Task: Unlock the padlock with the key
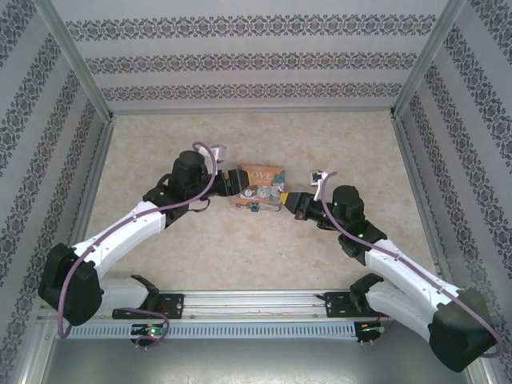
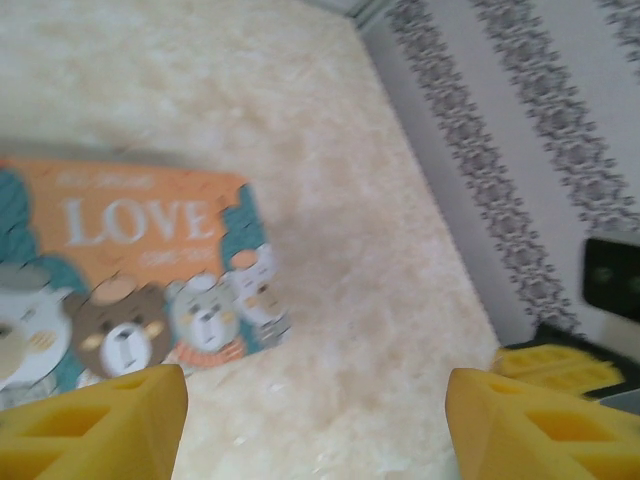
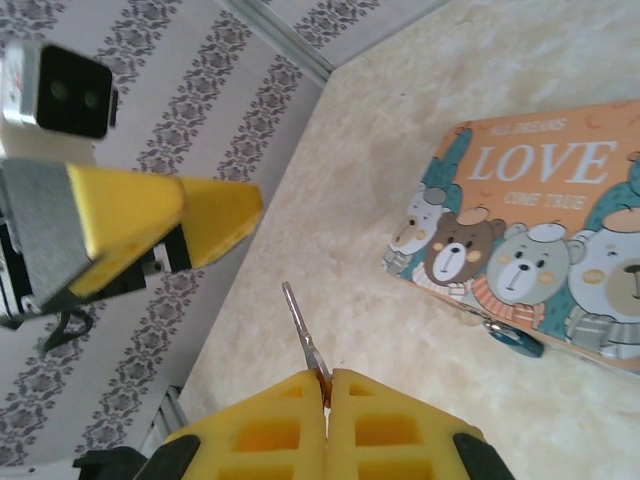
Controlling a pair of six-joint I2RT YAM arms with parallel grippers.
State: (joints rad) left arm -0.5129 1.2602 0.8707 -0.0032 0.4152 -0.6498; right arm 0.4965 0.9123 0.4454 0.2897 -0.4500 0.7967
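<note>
The tiny teal padlock (image 3: 515,340) hangs at the front edge of the orange "LOVE" tin box (image 3: 540,230), its thin shackle against the box's side. In the top view the padlock (image 1: 253,209) is a small teal spot under the box (image 1: 258,184). My right gripper (image 3: 327,385) is shut on the silver key (image 3: 303,335), whose blade points up and away, right of the padlock and apart from it. My left gripper (image 2: 315,430) is open over bare table, with the box (image 2: 130,260) to its right. From above, the left gripper (image 1: 230,182) and right gripper (image 1: 288,204) flank the box.
Patterned walls (image 1: 256,64) enclose the beige table (image 1: 256,256) on three sides. The left gripper's yellow fingers (image 3: 150,215) show at the upper left of the right wrist view, close to the key's tip. A metal rail (image 1: 256,302) runs along the near edge.
</note>
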